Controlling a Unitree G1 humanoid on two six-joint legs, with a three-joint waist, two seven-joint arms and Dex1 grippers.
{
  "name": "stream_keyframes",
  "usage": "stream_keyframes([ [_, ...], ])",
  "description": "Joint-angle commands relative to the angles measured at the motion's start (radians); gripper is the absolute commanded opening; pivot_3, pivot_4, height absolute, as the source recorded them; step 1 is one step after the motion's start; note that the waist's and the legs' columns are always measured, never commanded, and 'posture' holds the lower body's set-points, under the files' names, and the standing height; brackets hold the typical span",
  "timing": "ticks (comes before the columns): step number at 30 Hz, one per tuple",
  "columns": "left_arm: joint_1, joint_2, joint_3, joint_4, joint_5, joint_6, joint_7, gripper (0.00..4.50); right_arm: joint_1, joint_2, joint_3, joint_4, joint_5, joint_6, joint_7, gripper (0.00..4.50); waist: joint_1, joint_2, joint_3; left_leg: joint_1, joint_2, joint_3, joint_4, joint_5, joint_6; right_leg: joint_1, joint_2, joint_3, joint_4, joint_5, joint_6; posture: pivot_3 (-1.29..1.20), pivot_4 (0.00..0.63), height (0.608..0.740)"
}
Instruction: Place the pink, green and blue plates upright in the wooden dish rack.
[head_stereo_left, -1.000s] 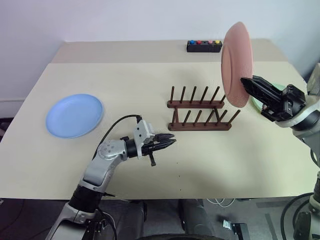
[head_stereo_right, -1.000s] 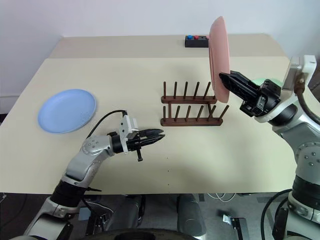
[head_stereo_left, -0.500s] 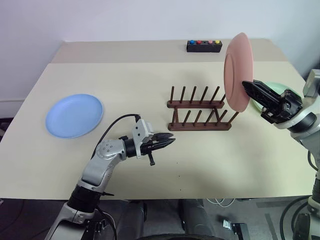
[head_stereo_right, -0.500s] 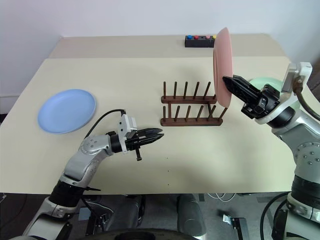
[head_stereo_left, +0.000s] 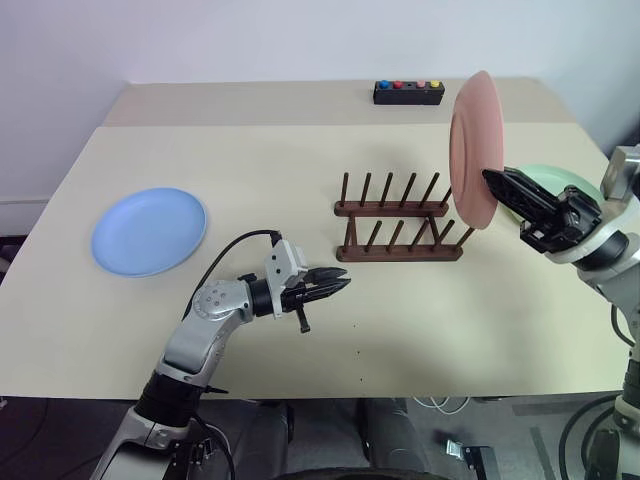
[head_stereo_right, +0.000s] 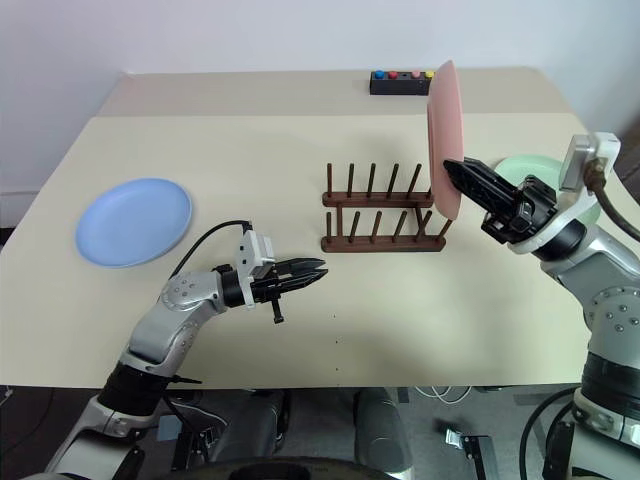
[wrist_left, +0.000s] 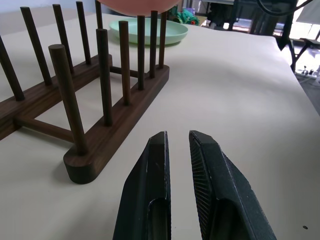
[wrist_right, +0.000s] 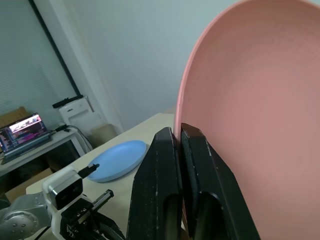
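right gripper (head_stereo_left: 497, 182) clamped on rim of pink plate (head_stereo_left: 475, 145), held upright in the air just above the right end of wooden dish rack (head_stereo_left: 398, 232). left gripper (head_stereo_left: 338, 287) nearly closed, a thin gap between fingers, holding nothing, low over table (head_stereo_left: 300, 150) near the rack's left end. green plate (head_stereo_left: 555, 185) flat behind right gripper. blue plate (head_stereo_left: 149, 230) flat at far left.

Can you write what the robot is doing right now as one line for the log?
right gripper: shut on pink plate, upright above wooden dish rack | left gripper: nearly shut, empty | blue plate, green plate: on table
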Motion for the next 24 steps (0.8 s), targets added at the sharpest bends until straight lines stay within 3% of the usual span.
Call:
stream_keyframes([
  [1,0.004,0.001,-0.008,-0.037,0.002,-0.01,0.0,0.63,-0.018,-0.011,-0.03,-0.038,0.045,0.001,0.009,0.06,0.0,0.0,0.0,0.0,0.0,0.0,0.0,0.0,0.0,0.0,0.0,0.0,0.0,0.0,0.0,0.0,0.15,0.74],
  [24,-0.004,0.0,-0.019,-0.04,0.008,-0.009,0.003,0.63,0.023,0.022,-0.055,0.082,0.082,0.033,-0.003,0.06,0.0,0.0,0.0,0.0,0.0,0.0,0.0,0.0,0.0,0.0,0.0,0.0,0.0,0.0,0.0,0.0,0.15,0.74],
])
